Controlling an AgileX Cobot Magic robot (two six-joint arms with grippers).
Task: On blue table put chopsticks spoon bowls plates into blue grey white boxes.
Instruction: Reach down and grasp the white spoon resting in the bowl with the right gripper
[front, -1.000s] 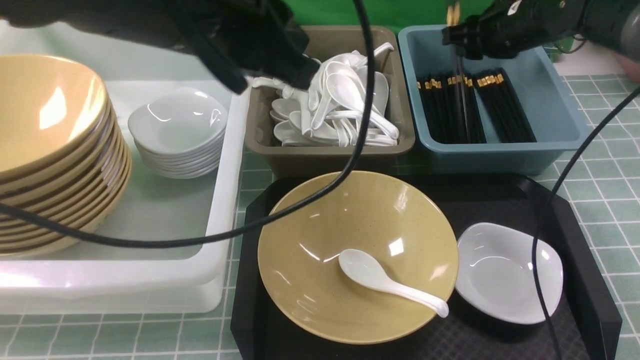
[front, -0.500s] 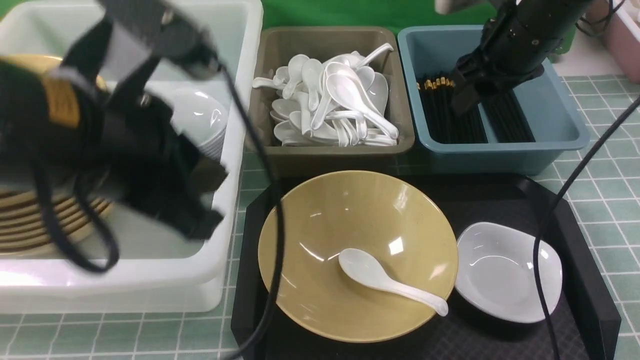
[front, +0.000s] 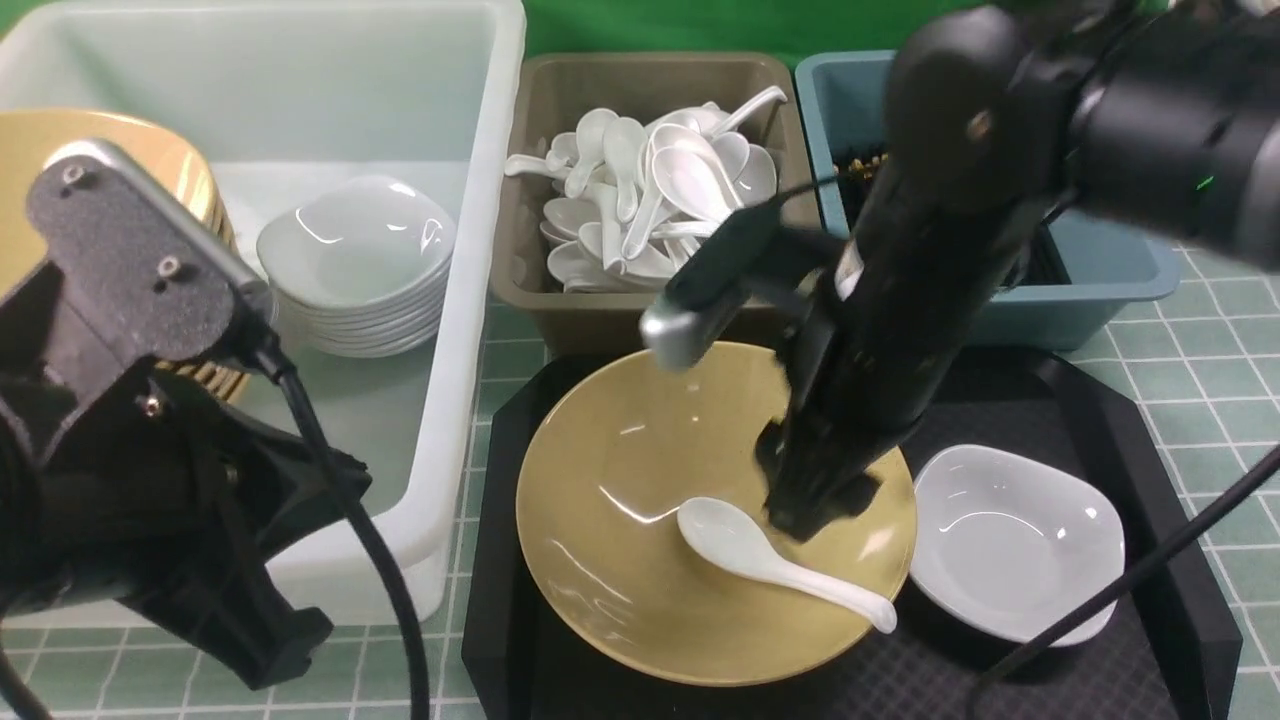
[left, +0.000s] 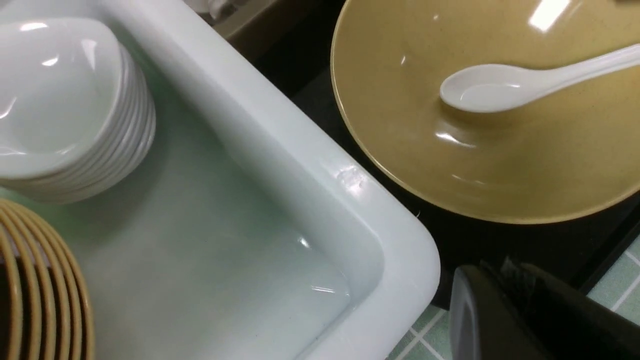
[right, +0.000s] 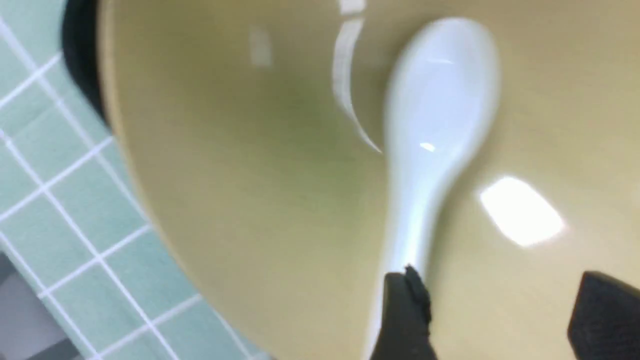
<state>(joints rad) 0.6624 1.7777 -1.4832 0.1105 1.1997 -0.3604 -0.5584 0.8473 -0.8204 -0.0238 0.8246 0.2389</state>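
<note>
R tool moved over spoon, plate beside

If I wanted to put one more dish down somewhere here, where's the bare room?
Roomiest: the floor of the white box, between the stack of white dishes, the yellow bowl stack and its near wall. The blue box is bare on its right. Crowded: the grey box heaped with spoons, and the black tray, filled by the yellow bowl and white dish.
</note>
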